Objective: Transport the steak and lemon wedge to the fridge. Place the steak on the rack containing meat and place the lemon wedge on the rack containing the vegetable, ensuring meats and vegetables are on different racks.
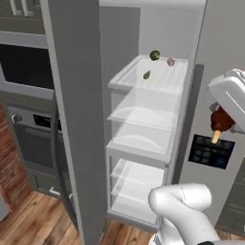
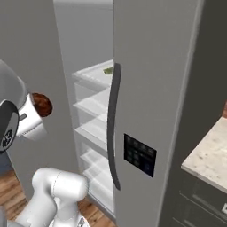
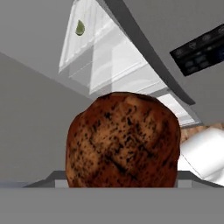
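My gripper point(image 1: 224, 115) is shut on the steak point(image 1: 220, 119), a dark red-brown lump whose pale tan stub point(image 1: 216, 138) hangs down in front of the fridge door's black dispenser panel point(image 1: 210, 152). The steak point(image 3: 122, 140) bulks large in the hand view and hides the fingertips; it also shows in the right base view as the steak point(image 2: 41, 104). The grey fridge point(image 2: 150, 66) stands open. Its top white shelf point(image 1: 129, 76) carries the broccoli floret point(image 1: 154, 55), the light-pink meat chunk point(image 1: 171, 61) and, nearer the front, the lemon wedge point(image 1: 147, 75).
Below the top shelf are several white shelves point(image 1: 141, 139) with nothing on them. The open left door point(image 1: 76, 119) stands between fridge and built-in oven point(image 1: 28, 139). A speckled counter point(image 2: 208, 155) lies right of the fridge, with wooden floor point(image 1: 33, 220) below.
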Available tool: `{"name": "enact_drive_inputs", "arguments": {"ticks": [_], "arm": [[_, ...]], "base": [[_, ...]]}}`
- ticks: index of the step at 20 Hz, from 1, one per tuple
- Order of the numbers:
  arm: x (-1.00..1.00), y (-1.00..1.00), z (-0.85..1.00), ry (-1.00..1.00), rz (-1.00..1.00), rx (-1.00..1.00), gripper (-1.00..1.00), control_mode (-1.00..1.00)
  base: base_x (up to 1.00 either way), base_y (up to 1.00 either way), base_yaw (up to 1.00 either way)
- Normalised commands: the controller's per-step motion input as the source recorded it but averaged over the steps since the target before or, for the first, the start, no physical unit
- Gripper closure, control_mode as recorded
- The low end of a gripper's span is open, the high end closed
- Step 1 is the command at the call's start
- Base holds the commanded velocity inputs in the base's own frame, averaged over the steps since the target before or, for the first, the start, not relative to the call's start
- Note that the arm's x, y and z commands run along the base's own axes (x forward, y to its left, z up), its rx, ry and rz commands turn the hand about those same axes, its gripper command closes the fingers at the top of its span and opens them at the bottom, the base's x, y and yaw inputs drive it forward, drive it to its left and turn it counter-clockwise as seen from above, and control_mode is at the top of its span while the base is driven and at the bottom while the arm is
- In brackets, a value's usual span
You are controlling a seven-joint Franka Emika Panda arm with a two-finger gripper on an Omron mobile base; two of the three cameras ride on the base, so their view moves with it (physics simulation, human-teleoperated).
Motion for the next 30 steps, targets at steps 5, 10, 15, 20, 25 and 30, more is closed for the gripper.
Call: {"name": "enact_drive_inputs", "arguments": {"ticks": [5,10,15,20,25,30], "arm": [[0.0,0.0,0.0,0.0,0.0,0.0,1.0,1.0],[0.0,0.0,0.0,0.0,0.0,0.0,1.0,1.0],[0.0,0.0,0.0,0.0,0.0,0.0,1.0,1.0],[0.0,0.0,0.0,0.0,0.0,0.0,1.0,1.0],[0.0,0.0,0.0,0.0,0.0,0.0,1.0,1.0],[0.0,0.0,0.0,0.0,0.0,0.0,1.0,1.0]], "base": [[1.0,0.67,-0.07],[1.0,0.16,-0.09],[0.92,-0.16,-0.2],[0.3,-0.17,-0.41],[-0.02,-0.05,-0.26],[0.03,-0.01,-0.16]]}}
